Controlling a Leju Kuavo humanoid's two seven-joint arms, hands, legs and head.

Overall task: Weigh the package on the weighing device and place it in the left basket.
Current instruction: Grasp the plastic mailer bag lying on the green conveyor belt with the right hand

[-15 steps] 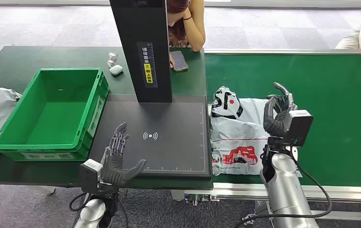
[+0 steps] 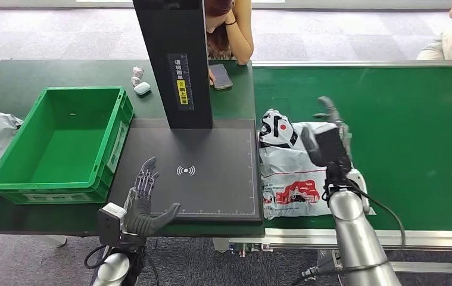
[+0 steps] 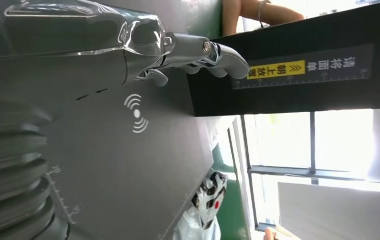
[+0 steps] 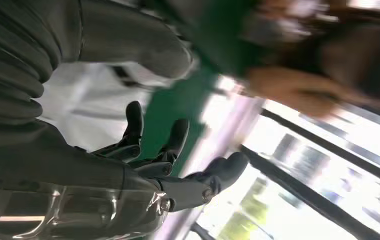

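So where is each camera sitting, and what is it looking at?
Head view: high on the body, looking down at the black scale, green basket, white package; both arms and the left hand show.
Left wrist view: behind the left hand, facing across the scale.
Right wrist view: behind the right hand, facing the package, blurred.
Shared: the scale and package.

Black post (image 2: 175, 59) between scale plate (image 2: 211, 190) and basket (image 2: 62, 143)

The right hand (image 2: 332, 127) sits mostly behind its own wrist camera box in the head view and covers part of the package (image 2: 289, 170) (print too small to read), while the scale's black column (image 2: 174, 59) is cut off by the top edge.
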